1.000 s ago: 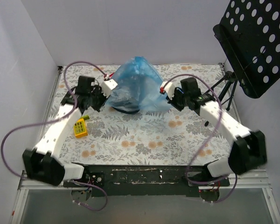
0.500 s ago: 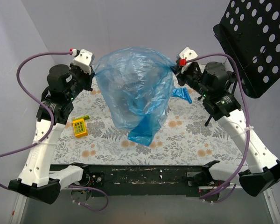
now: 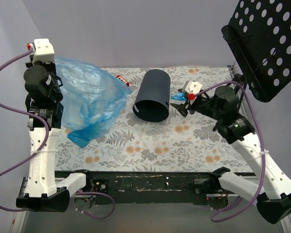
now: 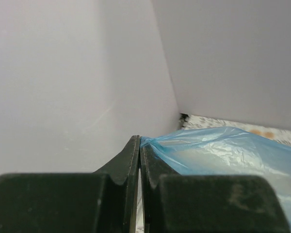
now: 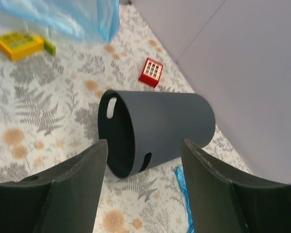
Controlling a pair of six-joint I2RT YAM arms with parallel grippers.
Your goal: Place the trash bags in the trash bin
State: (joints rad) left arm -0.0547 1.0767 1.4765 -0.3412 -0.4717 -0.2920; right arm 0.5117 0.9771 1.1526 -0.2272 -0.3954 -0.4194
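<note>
A large blue trash bag hangs spread out at the left, and my left gripper, raised high, is shut on its top corner. In the left wrist view the jaws meet on the bunched film. The trash bin lies on its side at mid-table, its mouth toward the near edge. My right gripper stands open just right of the trash bin, holding nothing. In the right wrist view its fingers frame the bin. A small folded blue bag lies on the table by that gripper, also visible as a strip.
A red-and-white tile lies behind the bin at the left. A yellow block sits under the hanging bag's lower edge. The black perforated music stand overhangs the back right corner, its tripod beside my right arm.
My right gripper rose, let go of the big bag and opened beside the bin. The left arm swung the bag up and left, uncovering the bin lying on its side.
</note>
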